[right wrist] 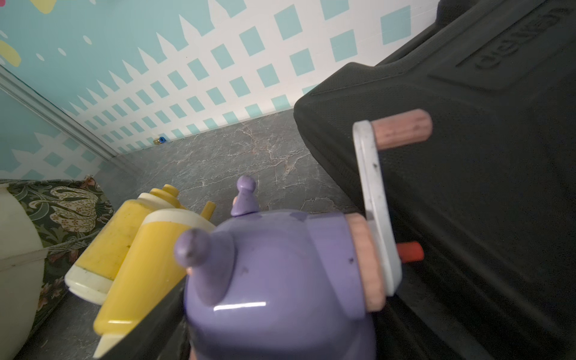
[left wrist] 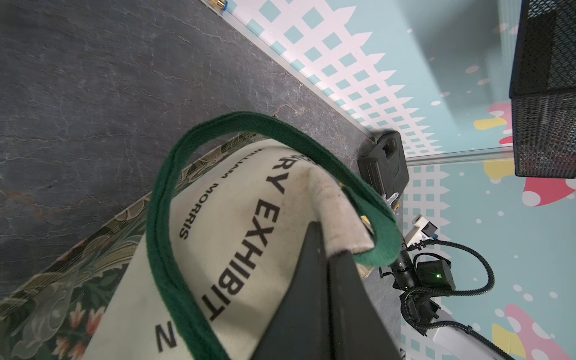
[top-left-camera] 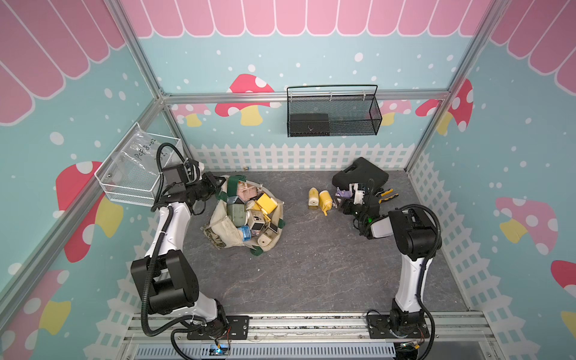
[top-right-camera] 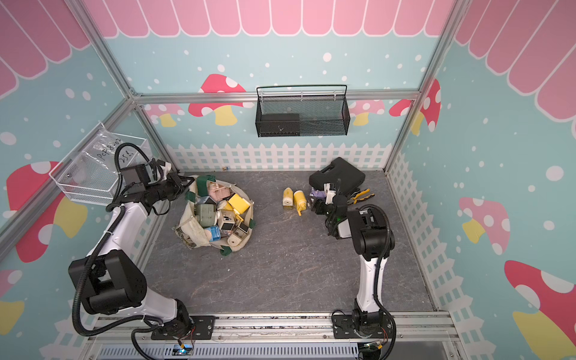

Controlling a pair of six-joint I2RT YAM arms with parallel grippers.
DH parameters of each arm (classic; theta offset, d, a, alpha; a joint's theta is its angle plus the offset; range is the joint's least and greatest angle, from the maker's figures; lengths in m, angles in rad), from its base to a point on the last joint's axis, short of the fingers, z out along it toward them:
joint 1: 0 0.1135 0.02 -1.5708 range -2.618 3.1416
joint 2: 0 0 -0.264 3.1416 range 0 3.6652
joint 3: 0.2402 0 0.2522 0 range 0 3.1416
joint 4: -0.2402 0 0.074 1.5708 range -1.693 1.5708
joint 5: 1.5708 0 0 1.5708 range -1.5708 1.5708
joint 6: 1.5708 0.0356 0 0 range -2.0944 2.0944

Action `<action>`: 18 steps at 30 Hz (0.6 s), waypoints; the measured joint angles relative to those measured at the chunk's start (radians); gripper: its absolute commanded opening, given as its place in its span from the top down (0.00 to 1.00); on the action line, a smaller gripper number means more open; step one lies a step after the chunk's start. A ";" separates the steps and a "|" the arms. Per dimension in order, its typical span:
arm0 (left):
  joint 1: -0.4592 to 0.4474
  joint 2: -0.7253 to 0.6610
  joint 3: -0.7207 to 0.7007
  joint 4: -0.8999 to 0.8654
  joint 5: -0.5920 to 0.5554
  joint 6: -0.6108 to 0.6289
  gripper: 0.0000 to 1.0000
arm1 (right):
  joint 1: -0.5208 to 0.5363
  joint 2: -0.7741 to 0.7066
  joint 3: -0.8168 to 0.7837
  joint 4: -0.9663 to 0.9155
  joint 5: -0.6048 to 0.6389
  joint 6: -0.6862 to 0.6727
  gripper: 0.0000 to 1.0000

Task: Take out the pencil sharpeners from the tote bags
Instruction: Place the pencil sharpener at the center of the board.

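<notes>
Left gripper (left wrist: pixel 327 246): jaws pinched tight on the cream rim of the tote bag (top-left-camera: pixel 226 231), right beside its green strap (left wrist: pixel 157 218). The bag sits left-rear on the table (top-left-camera: pixel 311 271), mouth gaping upward. Pencil sharpeners (top-left-camera: pixel 254 215) are heaped inside, the lower ones buried.

Right gripper (top-left-camera: pixel 343 199): jaws wide, seemingly gripping the purple sharpener (right wrist: pixel 280 280). Both fingers show in the right wrist view, and contact with the table cannot be judged. Black case (top-left-camera: pixel 361 176) lies just behind. Two yellow sharpeners (top-left-camera: pixel 324 199) lie just beside it, on the bag side. Pliers (top-left-camera: pixel 386 194) are partly hidden by the arm. Bare grey surface runs between bag and yellow sharpeners, and forward to the front rail.
</notes>
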 measured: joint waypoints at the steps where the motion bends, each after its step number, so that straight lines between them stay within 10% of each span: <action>1: 0.000 0.000 0.000 0.000 0.000 0.000 1.00 | 0.000 0.000 0.002 0.000 -0.002 0.000 0.27; 18: 0.000 0.000 0.000 0.000 0.000 -0.003 1.00 | 0.000 0.000 0.008 -0.004 -0.024 -0.005 0.01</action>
